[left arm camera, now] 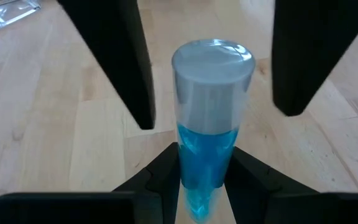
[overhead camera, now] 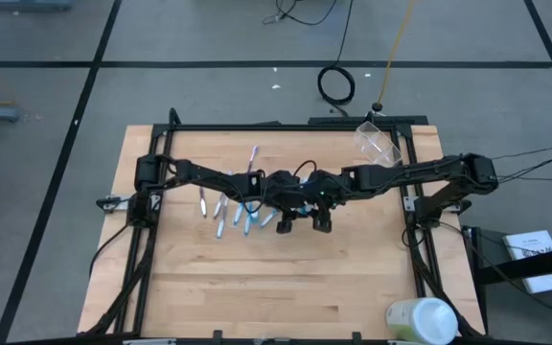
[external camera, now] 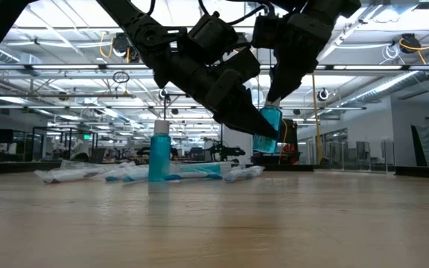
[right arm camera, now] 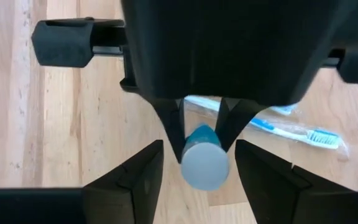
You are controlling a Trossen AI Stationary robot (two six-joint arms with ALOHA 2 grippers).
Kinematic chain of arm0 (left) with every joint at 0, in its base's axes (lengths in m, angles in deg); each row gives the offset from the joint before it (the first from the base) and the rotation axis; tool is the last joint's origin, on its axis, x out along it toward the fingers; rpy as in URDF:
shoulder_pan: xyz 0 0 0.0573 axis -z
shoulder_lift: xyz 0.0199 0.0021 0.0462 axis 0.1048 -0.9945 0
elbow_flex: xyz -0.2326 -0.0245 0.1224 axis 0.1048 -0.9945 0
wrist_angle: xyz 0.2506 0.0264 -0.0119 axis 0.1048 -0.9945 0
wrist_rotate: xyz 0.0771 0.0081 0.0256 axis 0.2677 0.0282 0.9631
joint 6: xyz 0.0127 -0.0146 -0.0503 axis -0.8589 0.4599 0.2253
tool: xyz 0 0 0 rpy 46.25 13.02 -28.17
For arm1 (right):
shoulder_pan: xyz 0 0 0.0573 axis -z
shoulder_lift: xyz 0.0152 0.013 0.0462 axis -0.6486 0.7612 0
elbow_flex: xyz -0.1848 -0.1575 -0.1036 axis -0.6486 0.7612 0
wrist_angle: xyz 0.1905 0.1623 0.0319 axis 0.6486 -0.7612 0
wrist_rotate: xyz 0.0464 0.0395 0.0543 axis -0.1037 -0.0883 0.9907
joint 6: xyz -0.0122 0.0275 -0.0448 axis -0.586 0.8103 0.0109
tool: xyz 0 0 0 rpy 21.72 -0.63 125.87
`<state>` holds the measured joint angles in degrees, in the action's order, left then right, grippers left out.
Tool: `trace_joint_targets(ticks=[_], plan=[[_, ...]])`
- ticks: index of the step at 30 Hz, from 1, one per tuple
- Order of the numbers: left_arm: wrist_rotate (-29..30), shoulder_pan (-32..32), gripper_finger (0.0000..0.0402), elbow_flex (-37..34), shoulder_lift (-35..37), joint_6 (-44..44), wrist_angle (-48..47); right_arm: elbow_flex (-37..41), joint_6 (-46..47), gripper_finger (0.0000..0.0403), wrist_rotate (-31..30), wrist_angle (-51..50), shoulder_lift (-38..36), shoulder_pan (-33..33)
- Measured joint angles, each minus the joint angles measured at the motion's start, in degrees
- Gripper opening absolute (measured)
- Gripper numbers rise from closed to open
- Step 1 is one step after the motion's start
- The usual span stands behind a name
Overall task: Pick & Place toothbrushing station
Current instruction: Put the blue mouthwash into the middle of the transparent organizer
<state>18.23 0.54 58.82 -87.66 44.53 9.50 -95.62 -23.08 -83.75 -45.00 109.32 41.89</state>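
We see a glossy clear-plastic blue tube pinched in the left gripper, matt black fingers, pale smooth wood table under it.

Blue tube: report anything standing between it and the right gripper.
Nothing visible does. The left gripper holds the tube by its lower part, and its cap sits between the right gripper's open fingers, with bare gaps on both sides.

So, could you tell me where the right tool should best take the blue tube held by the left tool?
By its pale cap, the end standing free beyond the left tool, which clamps the blue tube lower down. Bring the right tool in from that end, fingers straddling the round cap.
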Motion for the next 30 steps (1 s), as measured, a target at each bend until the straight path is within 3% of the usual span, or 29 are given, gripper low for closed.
trace_joint_targets(ticks=[13, 30], plan=[[0.07, -0.02, 0.0113, 0.0, 0.0, 0.22, 0.04, 0.0, -0.07, 0.0098, -0.04, -1.31, 0.0, 0.04], [0.13, 0.0, 0.0115, -0.11, 0.28, 1.36, 0.23, 0.0, -1.11, 0.009, 0.02, -0.87, -0.02, 0.08]])
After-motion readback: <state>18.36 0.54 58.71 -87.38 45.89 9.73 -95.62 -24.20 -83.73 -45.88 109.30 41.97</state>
